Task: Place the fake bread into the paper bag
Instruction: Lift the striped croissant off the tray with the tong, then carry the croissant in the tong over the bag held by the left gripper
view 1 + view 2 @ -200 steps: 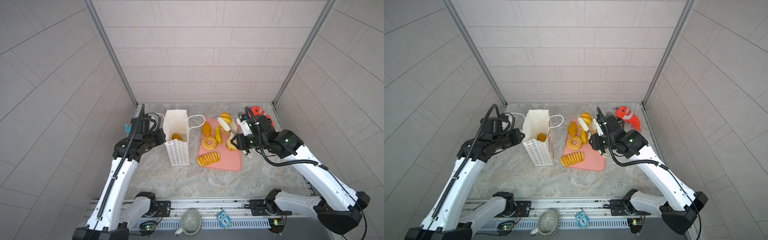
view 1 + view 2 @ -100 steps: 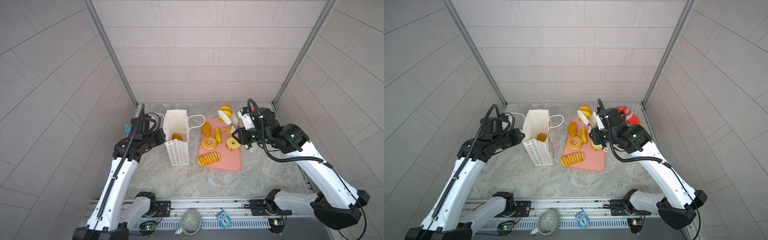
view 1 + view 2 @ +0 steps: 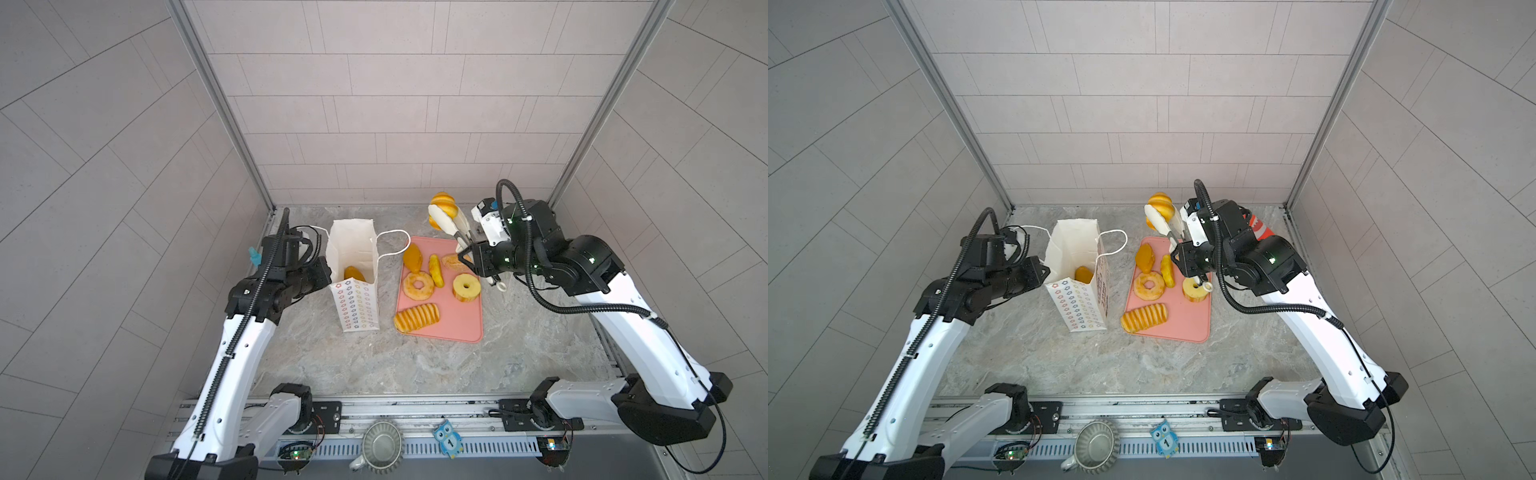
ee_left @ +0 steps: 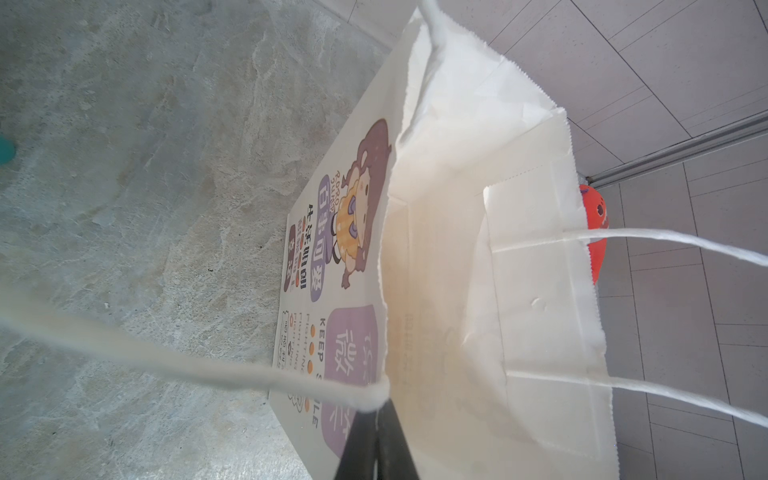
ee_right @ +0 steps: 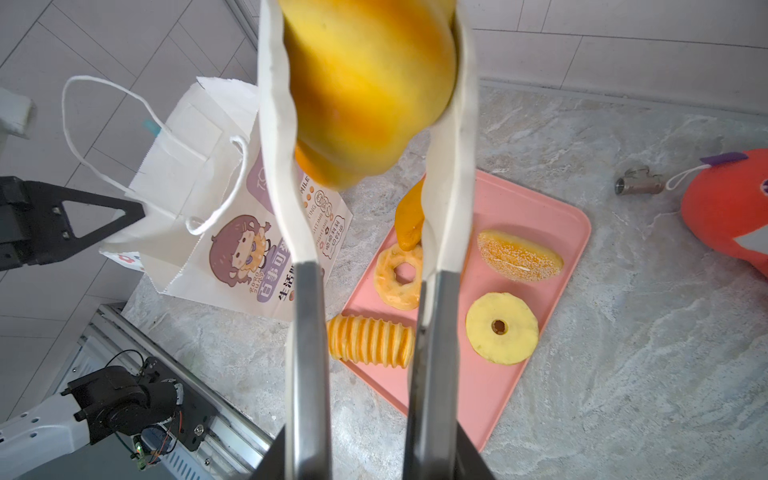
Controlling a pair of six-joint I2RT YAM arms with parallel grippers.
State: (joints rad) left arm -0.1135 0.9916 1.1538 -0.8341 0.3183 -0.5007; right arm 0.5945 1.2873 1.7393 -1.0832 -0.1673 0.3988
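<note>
Now the right gripper (image 3: 468,254) squeezes tongs (image 3: 451,226) pinching a ridged roll (image 3: 444,202), well apart from the paper bag (image 3: 357,299), whose rim the left gripper (image 4: 376,432) pinches. Next, I think, swing it over the bag.

Paper bag (image 3: 357,307) upright, loaf (image 3: 353,273) inside, striped bun (image 3: 443,203) aloft, six pastries (image 3: 417,318) beside

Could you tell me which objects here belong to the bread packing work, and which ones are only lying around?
Belong to the job: paper bag, rim held by left gripper; tongs in right gripper, clamping a bread roll; six breads on the pink tray; one bread inside the bag.
Only lying about: plush fish; metal fitting; cup; owl tag.
</note>
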